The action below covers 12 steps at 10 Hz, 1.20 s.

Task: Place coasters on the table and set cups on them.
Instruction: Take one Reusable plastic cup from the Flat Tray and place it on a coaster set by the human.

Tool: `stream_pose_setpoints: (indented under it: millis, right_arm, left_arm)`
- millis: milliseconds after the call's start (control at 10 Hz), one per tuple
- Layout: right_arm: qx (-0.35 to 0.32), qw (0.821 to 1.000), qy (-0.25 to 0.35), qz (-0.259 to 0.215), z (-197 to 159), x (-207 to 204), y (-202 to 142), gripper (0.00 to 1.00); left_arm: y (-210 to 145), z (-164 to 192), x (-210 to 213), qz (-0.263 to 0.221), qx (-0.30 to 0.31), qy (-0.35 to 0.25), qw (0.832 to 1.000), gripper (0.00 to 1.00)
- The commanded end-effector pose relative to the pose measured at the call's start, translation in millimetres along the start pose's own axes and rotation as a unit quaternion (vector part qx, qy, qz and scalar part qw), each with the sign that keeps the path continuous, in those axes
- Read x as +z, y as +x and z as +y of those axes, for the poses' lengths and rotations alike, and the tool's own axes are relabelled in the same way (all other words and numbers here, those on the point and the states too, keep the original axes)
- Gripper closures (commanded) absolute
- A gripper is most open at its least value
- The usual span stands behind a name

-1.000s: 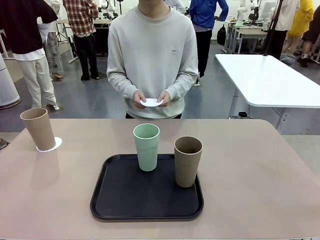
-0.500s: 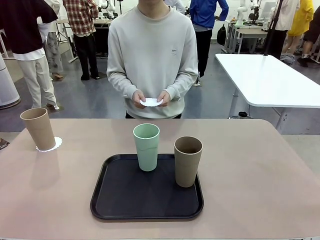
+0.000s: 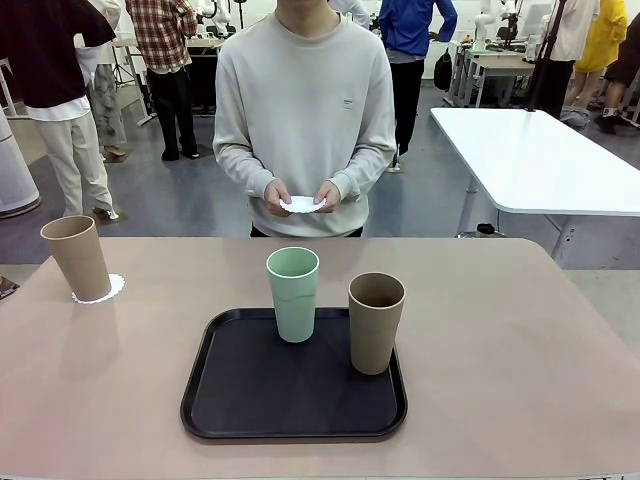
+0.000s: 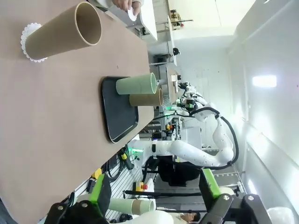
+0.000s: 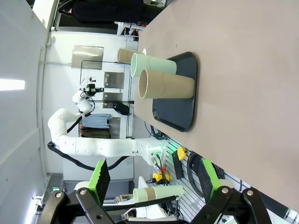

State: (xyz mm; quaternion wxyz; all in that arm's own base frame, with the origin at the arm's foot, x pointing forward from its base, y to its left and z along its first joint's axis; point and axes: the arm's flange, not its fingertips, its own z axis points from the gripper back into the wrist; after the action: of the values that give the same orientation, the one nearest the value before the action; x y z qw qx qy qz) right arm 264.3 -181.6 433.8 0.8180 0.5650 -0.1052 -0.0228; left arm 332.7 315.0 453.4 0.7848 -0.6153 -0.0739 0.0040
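Over the last second nothing on the table has moved, only your left end effector. The first tan-brown tapered matte tumbler (image 3: 76, 257) stands where it stood, on a round white lacy paper doily (image 3: 108, 289) at about 10 o'clock on the beige tabletop (image 3: 520, 340). You can count that pair as done; by my reckoning two remain.

That tumbler is upright, long axis vertical, open mouth up and narrow base down. Its doily lies flat and peeks out mostly on the 3 o'clock side, so the tumbler looks a little off-centre.

Toward the middle, the mint green tumbler (image 3: 293, 294) and the second tan-brown tumbler (image 3: 376, 322) stand upright, mouths up, on the black rectangular tray (image 3: 250, 395). The green one is at the tray's 12 o'clock edge and the tan one at about 2 o'clock, near each other but apart.

At 12 o'clock, beyond the far edge, the person's hands (image 3: 275, 190) hold another white doily (image 3: 303, 205), not yet laid down. The next cup probably waits on it.

Your left end effector (image 4: 154, 189) and right end effector (image 5: 154, 179) are both spread wide, holding nothing, well clear of the cups.
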Motion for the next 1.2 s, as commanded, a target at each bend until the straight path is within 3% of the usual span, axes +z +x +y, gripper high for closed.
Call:
stream_pose_setpoints:
  millis: [0, 600, 700, 1100]
  right_arm:
    - [0.009, 1.000, 0.012, -0.005, 0.2, -0.5, 1.9, 0.00]
    - [0.009, 1.000, 0.012, -0.005, 0.2, -0.5, 1.9, 0.00]
    - [0.009, 1.000, 0.012, -0.005, 0.2, -0.5, 1.9, 0.00]
    - [0.009, 1.000, 0.012, -0.005, 0.2, -0.5, 1.9, 0.00]
  left_arm:
    - [0.5, -0.3, 10.3, 0.016, -0.014, 0.002, 1.000, 0.00]
    - [4.8, 7.7, 0.4, 0.003, -0.026, 0.047, 0.999, 0.00]
    - [10.7, 5.9, 0.4, 0.003, -0.016, 0.013, 1.000, 0.00]
    - [10.7, 5.9, 0.4, 0.003, -0.016, 0.013, 1.000, 0.00]
